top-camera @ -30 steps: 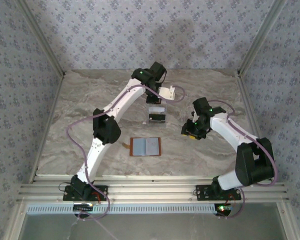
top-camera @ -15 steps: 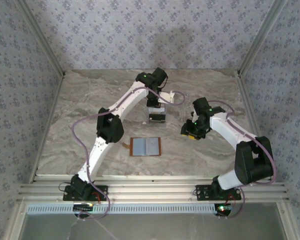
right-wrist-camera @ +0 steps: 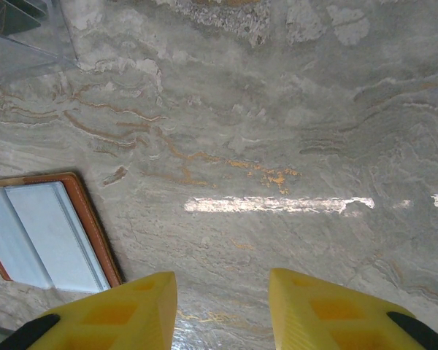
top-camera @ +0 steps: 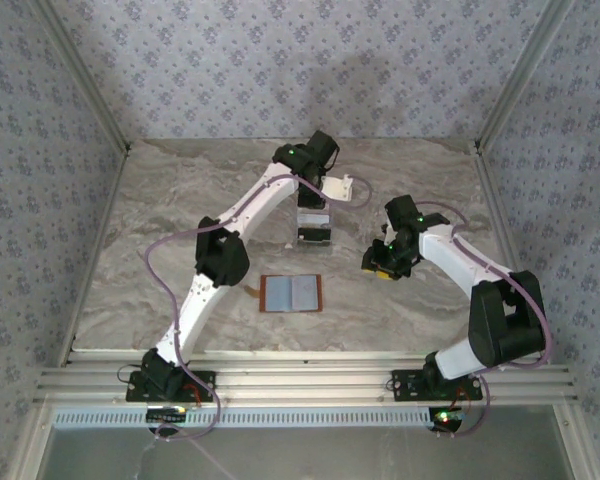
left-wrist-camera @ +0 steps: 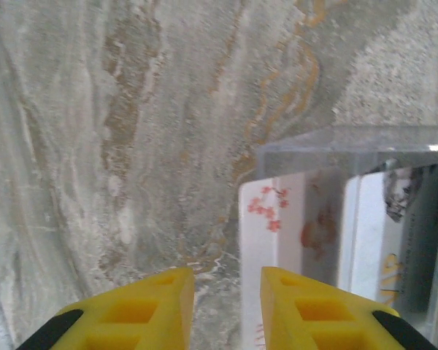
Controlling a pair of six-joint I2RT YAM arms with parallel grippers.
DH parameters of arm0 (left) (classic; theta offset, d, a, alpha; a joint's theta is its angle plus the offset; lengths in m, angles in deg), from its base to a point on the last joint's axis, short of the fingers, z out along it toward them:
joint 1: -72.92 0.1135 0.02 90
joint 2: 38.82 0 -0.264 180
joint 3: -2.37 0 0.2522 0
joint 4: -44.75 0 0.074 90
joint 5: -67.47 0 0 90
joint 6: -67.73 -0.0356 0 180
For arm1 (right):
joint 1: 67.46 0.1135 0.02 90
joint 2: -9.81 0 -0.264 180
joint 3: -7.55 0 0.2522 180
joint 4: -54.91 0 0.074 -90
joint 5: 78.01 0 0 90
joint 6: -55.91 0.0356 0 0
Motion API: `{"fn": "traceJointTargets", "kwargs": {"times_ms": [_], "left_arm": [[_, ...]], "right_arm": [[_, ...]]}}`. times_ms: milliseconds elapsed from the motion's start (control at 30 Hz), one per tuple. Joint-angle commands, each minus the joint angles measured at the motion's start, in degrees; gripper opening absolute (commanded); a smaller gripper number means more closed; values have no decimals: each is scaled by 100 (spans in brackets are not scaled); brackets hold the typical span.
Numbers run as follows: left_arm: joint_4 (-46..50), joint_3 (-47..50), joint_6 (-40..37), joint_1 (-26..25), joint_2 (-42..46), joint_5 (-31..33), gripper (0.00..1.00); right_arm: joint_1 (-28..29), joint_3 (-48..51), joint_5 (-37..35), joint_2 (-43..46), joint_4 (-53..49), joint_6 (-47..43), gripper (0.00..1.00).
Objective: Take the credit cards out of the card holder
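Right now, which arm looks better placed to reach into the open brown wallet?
Probably the right. The right gripper hovers near the wallet, jaws apart and empty, while the left gripper is farther back, at the cards by the clear plastic.

Bright, even, diffuse light from above. In top view, faint grey shadow on wall (top-camera: 365,75) at 12 o'clock; soft shadows under arms (top-camera: 255,200). In right wrist view, white glare streak on table (right-wrist-camera: 277,205) from centre toward 3 o'clock. In left wrist view, washed-out table at 1 o'clock, sheen on clear box (left-wrist-camera: 350,142) at 3 o'clock, cards (left-wrist-camera: 306,219) hazy through it.
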State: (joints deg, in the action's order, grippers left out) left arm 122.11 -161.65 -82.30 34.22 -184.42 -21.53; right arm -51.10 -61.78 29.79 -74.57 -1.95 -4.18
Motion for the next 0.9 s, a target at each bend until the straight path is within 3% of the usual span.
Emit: {"fn": "traceJointTargets", "kwargs": {"times_ms": [0, 167, 400, 867], "left_arm": [[-150, -182, 176, -31, 182, -16, 31], [-318, -232, 818, -30, 426, 9, 31], [-350, 29, 2319, -4, 987, -313, 30], [-1846, 3311, 6193, 238, 3102, -411, 32]], "right_arm": [[-14, -89, 28, 49, -24, -59, 40], [55, -118, 34, 73, 2, -26, 40], [362, -224, 61, -59, 150, 62, 39], [863, -541, 39, -420, 268, 190, 39]]}}
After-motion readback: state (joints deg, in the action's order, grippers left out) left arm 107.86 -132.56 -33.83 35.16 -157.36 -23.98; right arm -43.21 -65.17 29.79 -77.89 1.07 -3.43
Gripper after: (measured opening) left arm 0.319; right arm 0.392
